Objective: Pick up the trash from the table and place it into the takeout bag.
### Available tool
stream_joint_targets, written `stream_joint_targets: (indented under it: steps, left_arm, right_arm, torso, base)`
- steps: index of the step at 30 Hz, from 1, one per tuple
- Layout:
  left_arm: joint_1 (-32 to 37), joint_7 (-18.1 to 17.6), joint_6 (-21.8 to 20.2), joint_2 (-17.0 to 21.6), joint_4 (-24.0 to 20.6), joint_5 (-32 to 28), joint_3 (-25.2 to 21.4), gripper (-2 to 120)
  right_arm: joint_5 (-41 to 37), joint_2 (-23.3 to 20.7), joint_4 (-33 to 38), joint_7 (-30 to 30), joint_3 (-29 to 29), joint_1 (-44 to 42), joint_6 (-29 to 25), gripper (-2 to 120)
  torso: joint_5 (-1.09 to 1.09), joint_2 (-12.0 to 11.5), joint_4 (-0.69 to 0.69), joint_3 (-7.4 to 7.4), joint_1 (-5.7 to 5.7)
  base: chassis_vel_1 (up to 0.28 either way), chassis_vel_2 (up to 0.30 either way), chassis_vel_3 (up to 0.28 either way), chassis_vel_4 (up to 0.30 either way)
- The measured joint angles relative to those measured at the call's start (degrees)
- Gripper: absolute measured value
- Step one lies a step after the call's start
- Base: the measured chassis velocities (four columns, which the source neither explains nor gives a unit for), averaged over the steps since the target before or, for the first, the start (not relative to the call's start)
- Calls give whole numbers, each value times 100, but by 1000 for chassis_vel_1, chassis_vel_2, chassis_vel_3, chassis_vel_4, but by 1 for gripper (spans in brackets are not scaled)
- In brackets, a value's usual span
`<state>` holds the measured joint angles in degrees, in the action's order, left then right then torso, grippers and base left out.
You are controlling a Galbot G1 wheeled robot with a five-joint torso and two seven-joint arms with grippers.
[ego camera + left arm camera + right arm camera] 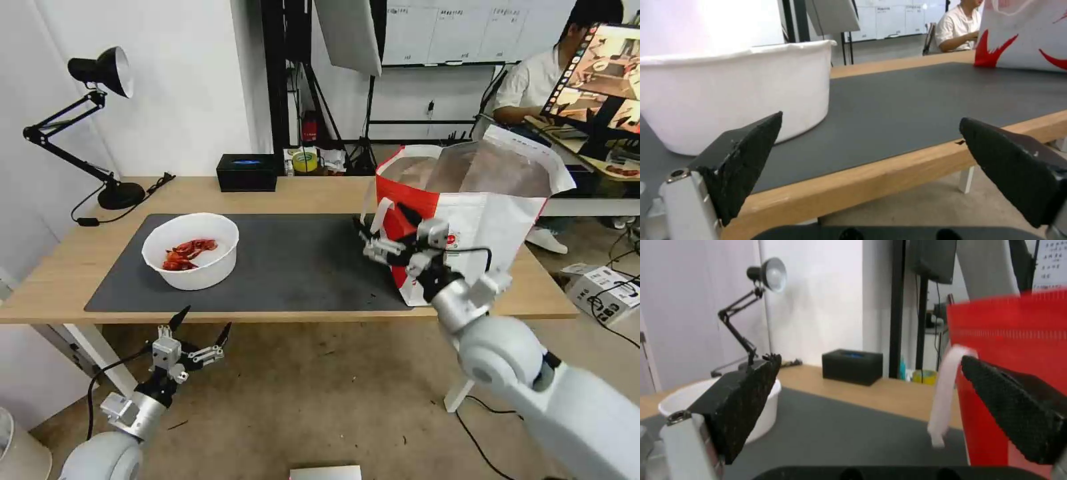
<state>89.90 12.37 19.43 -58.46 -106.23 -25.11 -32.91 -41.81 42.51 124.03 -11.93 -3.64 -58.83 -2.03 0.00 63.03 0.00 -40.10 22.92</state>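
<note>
The trash in sight is a white round bowl (pixel 190 250) holding red shells, standing on the left part of the dark grey mat (pixel 293 267) on the table (pixel 60 267). The takeout bag (pixel 480 207) stands open at the table's right end, foil lining showing. My right gripper (pixel 385 225) is open beside the bag's left face, close to a white strap handle (pixel 946 396). My left gripper (pixel 203 322) hangs open below the table's front edge, just in front of the bowl (pixel 738 96). The bag's red wall (pixel 1009 356) sits next to one right finger.
A black box (pixel 247 172) sits at the table's back edge, and a roll of tape is off the table, behind that edge. A black desk lamp (pixel 100 120) stands at the back left corner. The mat between bowl and bag is bare. Cables and a carton lie on the floor at right.
</note>
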Motion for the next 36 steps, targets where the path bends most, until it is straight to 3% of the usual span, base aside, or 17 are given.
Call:
stream_joint_targets:
  steps: [6,9,17,36]
  left_arm:
    - [33,4,14,-52,-25,10,-33,100]
    - [39,7,17,-57,-34,14,-35,100]
    - [58,12,18,-65,-84,20,-36,100]
    - [204,13,58,-106,-175,35,-117,100]
  right_arm:
    - [606,209,48,0,-348,-993,-129,100]
    - [1141,504,44,-57,-670,-1791,-308,100]
    - [1904,1005,-54,-256,-1075,-2847,-654,100]
    - [2335,1522,-171,-622,-1182,-3593,-749,100]
  torso:
    - [0,0,0,0,0]
    - [1,0,-1,0,0]
    - [0,1,-1,0,0]
    - [0,0,0,-1,0]
  base:
    - [0,0,0,0]
    - [0,0,0,0]
    - [0,0,0,0]
    - [0,0,0,0]
